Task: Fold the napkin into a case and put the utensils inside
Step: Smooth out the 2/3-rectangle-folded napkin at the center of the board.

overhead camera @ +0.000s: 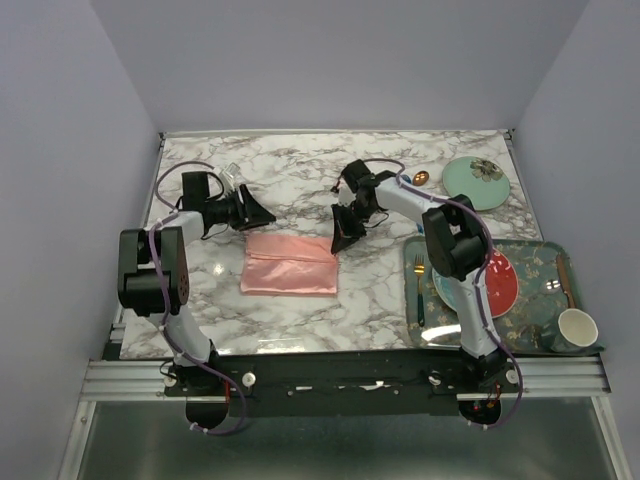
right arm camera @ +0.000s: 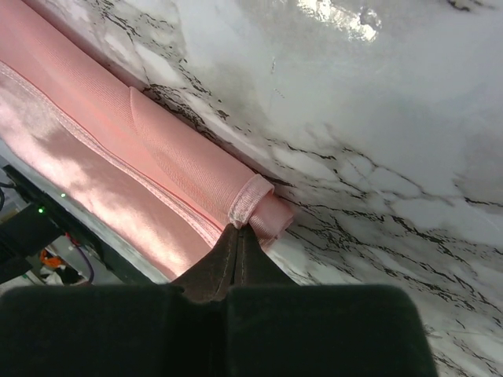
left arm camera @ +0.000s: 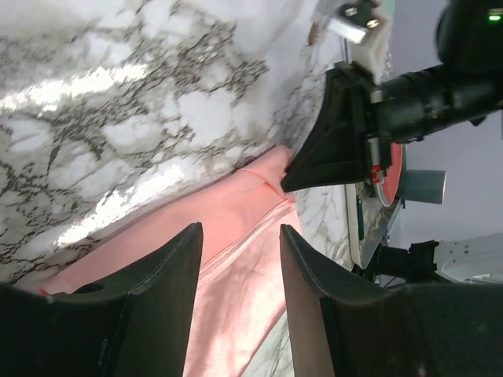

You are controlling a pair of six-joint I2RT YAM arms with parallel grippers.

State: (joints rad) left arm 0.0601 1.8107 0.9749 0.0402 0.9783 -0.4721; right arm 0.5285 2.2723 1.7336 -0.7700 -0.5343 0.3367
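Folding step: right claw clenched on napkin's far right corner, left claw released over its far left (jaws apart); next, left likely must pinch too.

Nothing legible anywhere I look.
I can read no word, number, brand or label on the napkin, the marble table or the patterned tray at three o'clock, whose markings are only decoration.
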